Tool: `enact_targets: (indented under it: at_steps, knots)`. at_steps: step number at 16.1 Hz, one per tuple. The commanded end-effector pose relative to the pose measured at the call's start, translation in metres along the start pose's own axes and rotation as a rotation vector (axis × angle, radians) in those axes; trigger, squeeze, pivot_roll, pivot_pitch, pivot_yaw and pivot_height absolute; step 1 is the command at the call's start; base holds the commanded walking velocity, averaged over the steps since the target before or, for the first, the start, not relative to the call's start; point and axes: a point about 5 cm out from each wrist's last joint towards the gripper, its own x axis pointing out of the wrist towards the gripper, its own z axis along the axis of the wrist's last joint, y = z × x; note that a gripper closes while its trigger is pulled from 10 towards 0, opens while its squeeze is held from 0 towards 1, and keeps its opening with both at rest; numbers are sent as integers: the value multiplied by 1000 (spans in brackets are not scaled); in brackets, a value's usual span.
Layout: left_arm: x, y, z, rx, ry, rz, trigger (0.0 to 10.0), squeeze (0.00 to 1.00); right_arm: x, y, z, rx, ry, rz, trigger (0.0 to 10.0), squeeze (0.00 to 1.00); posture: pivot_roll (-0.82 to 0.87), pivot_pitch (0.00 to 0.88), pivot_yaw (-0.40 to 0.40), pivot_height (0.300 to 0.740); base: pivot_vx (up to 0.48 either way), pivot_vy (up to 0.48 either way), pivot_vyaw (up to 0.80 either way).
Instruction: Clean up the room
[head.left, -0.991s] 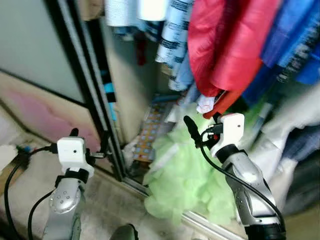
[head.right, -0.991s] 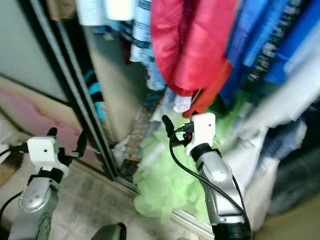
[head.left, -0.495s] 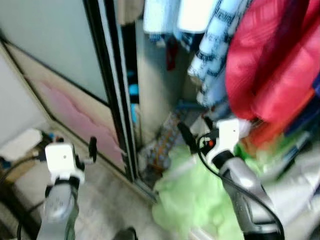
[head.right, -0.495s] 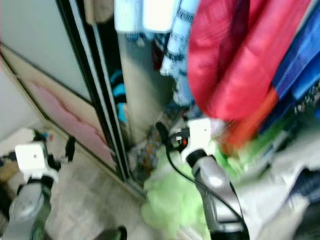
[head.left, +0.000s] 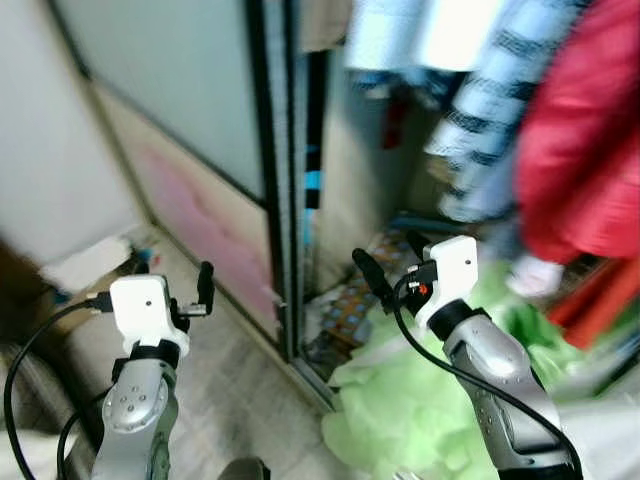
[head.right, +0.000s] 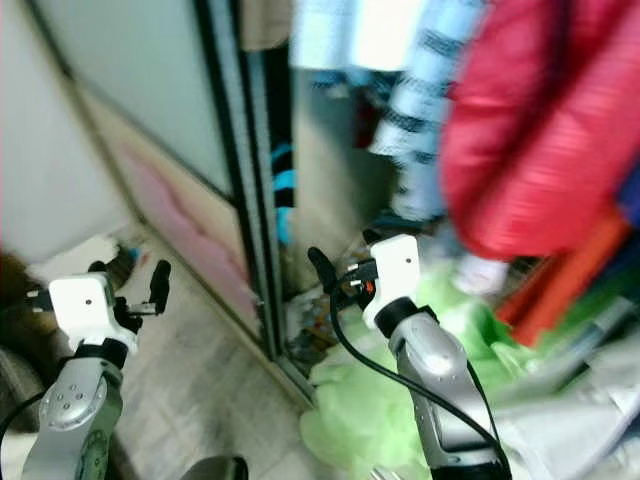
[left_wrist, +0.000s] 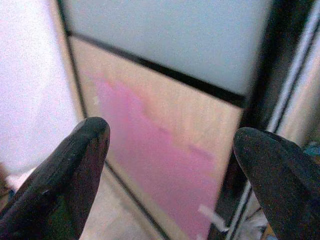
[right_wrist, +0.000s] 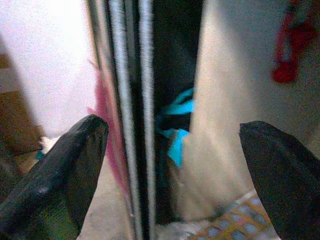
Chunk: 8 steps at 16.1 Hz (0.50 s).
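An open wardrobe stands before me. A light green cloth (head.left: 400, 400) lies heaped at its sill and spills onto the floor. A red garment (head.left: 585, 170) and striped blue-white clothes (head.left: 480, 130) hang above it. A patterned flat thing (head.left: 350, 300) lies on the wardrobe floor. My right gripper (head.left: 392, 260) is open and empty, held up above the green cloth and facing the door's edge (right_wrist: 130, 125). My left gripper (head.left: 172, 278) is open and empty too, raised in front of the sliding door's pink-tinted lower panel (left_wrist: 165, 155).
The sliding door (head.left: 190, 110) with its black frame (head.left: 275, 200) stands to the left of the opening. Something white (head.left: 90, 265) lies on the floor by the wall at left. A blue-striped dark cloth (right_wrist: 177, 130) hangs just inside the door. The floor is pale tile (head.left: 230, 400).
The whole picture has shifted right, so the camera has turned left toward the door and wall. Both arms keep the same raised pose, with the grippers open.
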Motion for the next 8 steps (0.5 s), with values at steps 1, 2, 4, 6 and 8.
enact_targets:
  at_steps: [1,2,4,6,8]
  knots:
    - [0,1,1,13,6,9,10000,0,2,1,4,2,-13,8,10000,0,-63,0,-25,740,0,0,800]
    - [0,1,1,12,7,12,10000,0,3,1,5,5,-14,7,10000,0,-63,0,-25,740,0,0,800]
    - [1,1,1,12,8,15,10000,0,4,1,6,11,-18,5,10000,0,-58,0,-27,740,0,0,800]
    - [0,3,0,13,14,22,10000,0,6,1,5,24,-17,-3,10000,0,-55,0,-27,740,0,0,800]
    - [0,4,0,14,19,27,10000,0,7,1,3,35,-10,-15,10000,0,-54,0,-23,740,0,0,800]
